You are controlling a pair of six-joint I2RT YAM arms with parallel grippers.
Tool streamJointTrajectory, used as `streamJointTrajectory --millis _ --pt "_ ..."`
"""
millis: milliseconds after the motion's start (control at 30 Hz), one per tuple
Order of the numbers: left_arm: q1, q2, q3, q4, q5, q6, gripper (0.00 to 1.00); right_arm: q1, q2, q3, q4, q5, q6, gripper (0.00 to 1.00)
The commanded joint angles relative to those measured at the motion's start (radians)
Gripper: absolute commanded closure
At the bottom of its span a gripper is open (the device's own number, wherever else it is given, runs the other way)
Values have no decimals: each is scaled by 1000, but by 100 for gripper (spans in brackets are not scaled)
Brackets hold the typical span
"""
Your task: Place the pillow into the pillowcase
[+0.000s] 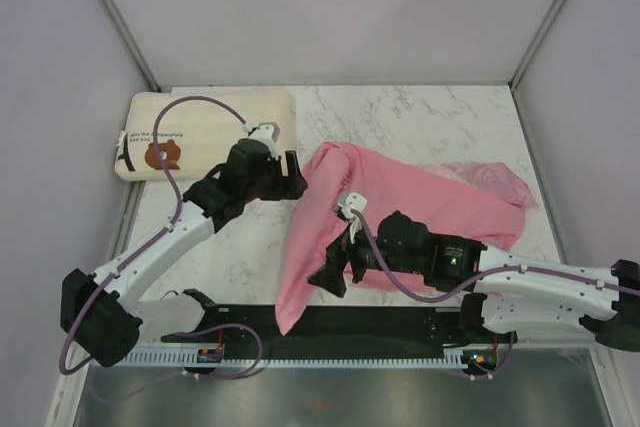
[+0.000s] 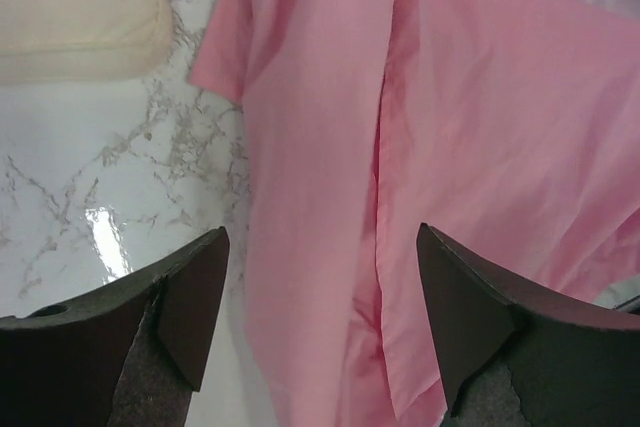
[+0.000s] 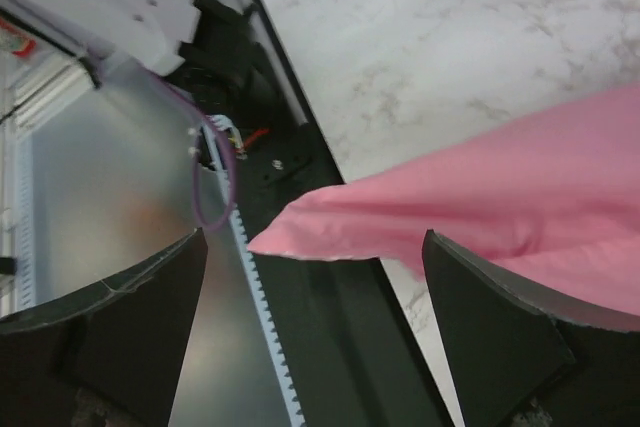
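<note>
The cream pillow [image 1: 205, 134] with a brown bear face lies at the far left of the marble table; its corner shows in the left wrist view [image 2: 80, 12]. The pink pillowcase [image 1: 400, 212] lies crumpled across the middle, one corner hanging over the near black rail. It fills the left wrist view [image 2: 420, 147] and crosses the right wrist view [image 3: 500, 207]. My left gripper [image 1: 292, 175] is open beside the pillowcase's far left edge, its jaws [image 2: 320, 317] spread above the fabric. My right gripper [image 1: 335, 272] is open above the pillowcase's near part, with nothing between its jaws [image 3: 315, 312].
A black rail [image 1: 380, 332] with a white toothed strip runs along the table's near edge. Grey walls close in the table on the left, right and back. A thin clear-pink plastic bag [image 1: 495, 179] lies at the pillowcase's far right.
</note>
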Motion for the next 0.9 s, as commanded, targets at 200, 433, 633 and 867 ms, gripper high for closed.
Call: streamJointTrajectory --millis 200,433,633,867 --pt "-92 -12 -94 9 -165 5 17 -127 52 59 -263 526 88 15" --pt "-132 75 -133 29 -214 -10 18 -536 182 -5 -226 376 48 18" --pt "-134 256 -81 99 -181 -1 15 -612 391 13 -162 379 43 12" --pt "-111 499 34 110 -167 16 28 -753 544 -24 -112 382 165 26"
